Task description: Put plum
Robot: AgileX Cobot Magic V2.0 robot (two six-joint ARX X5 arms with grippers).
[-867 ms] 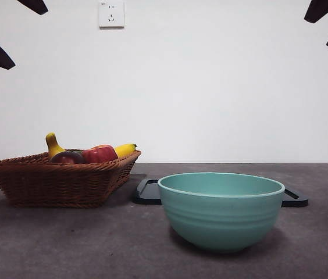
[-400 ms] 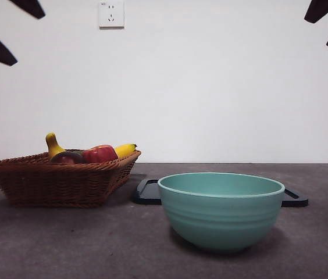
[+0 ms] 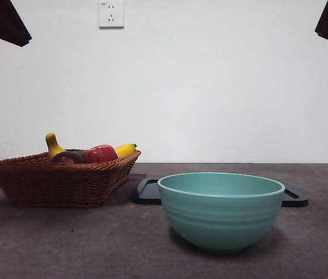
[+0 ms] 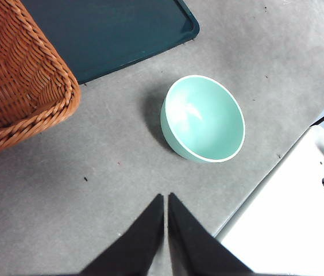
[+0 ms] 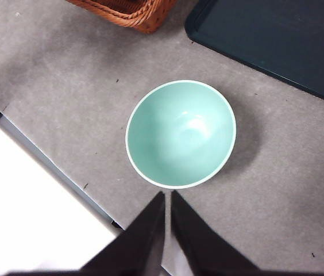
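Front view: the plum (image 3: 67,157) sits in the wicker basket (image 3: 59,183) beside the red apple (image 3: 100,154) and the banana (image 3: 124,150), ungrasped; the teal bowl (image 3: 221,209) stands empty, likely the destination.

Left wrist view: the left end effector (image 4: 166,198) hangs high over the surface (image 4: 93,195), jaws closed, holding nothing.

Right wrist view: the right end effector (image 5: 168,195) hovers above the bowl, pinched together, also empty.

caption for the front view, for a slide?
Plum in wicker basket beside apple; teal bowl in front, empty; both arms waiting up high.
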